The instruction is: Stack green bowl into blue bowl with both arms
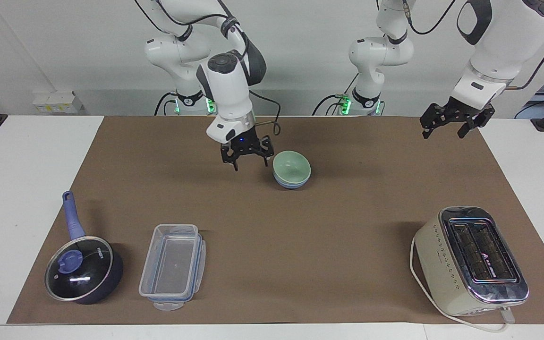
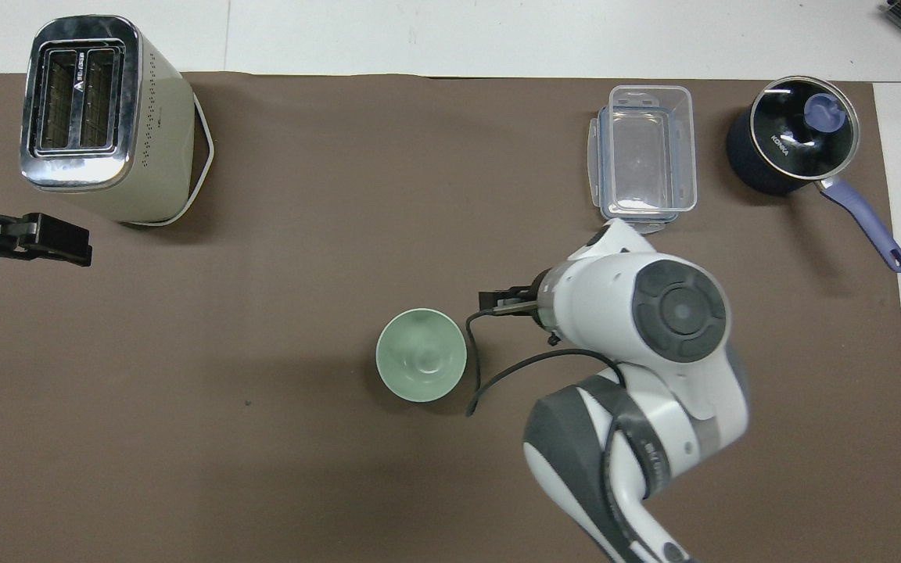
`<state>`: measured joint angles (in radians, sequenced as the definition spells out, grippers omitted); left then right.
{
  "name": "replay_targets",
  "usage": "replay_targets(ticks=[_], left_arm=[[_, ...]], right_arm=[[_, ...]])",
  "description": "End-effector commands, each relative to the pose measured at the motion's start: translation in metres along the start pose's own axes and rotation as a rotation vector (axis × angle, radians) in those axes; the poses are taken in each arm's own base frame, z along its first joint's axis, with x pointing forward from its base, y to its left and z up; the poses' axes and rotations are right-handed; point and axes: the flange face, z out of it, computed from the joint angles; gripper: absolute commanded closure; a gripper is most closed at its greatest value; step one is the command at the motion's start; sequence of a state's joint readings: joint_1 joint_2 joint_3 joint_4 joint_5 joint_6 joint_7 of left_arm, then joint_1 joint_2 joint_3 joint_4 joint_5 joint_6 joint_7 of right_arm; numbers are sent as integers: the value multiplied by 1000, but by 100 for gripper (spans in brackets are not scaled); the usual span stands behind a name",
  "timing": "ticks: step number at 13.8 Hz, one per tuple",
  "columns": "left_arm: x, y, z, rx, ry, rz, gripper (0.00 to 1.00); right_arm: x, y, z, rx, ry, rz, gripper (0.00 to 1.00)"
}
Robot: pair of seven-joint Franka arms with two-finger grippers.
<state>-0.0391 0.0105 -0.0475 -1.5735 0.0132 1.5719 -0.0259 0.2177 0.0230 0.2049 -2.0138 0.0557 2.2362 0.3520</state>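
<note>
The pale green bowl (image 1: 291, 165) sits nested inside the blue bowl (image 1: 292, 183) on the brown mat, midway between the two arms. From overhead only the green bowl (image 2: 421, 365) shows, with the blue one hidden beneath it. My right gripper (image 1: 251, 164) hangs open and empty over the mat beside the bowls, toward the right arm's end, touching neither. In the overhead view the right arm's wrist covers most of it. My left gripper (image 1: 443, 133) waits open and empty in the air over the mat's edge at the left arm's end.
A cream toaster (image 1: 470, 259) stands at the left arm's end, farther from the robots than the bowls. A clear plastic container (image 1: 173, 267) and a dark lidded pot (image 1: 83, 274) with a blue handle sit at the right arm's end.
</note>
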Motion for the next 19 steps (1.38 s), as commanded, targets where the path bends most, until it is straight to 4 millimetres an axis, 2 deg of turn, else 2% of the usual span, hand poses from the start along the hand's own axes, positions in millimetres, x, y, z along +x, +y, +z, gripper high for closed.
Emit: replay_targets(ticks=[1,3,5,8,12,14,15,16,19], left_arm=[[-6,-3,0,-5,10,-3,0],[-6,-4,0,-5,10,-4,0],[-6,-4,0,-5,10,-4,0],[-6,-4,0,-5,10,-4,0],[-6,-4,-1,-5,12,-4,0],[-6,-4,0,-5,10,-4,0],[-6,-4,0,-5,10,-4,0],[-6,-4,-1,-5,12,-4,0],[-6,-4,-1,-5,12,-4,0]], right_arm=[[19,49,-51,-44,-8,17,0],[42,97,-92,-59,-1,86,0],[55,128,-122,-69,7,144,0],[62,148,-162,-119,4,166,0],[67,156,-205,-209,-66,154,0],[57,159,-207,-220,-98,125,0],[46,171,-201,-211,-120,145,0],[38,170,-196,-182,-129,151,0],[39,170,-195,-146,-115,160,0]])
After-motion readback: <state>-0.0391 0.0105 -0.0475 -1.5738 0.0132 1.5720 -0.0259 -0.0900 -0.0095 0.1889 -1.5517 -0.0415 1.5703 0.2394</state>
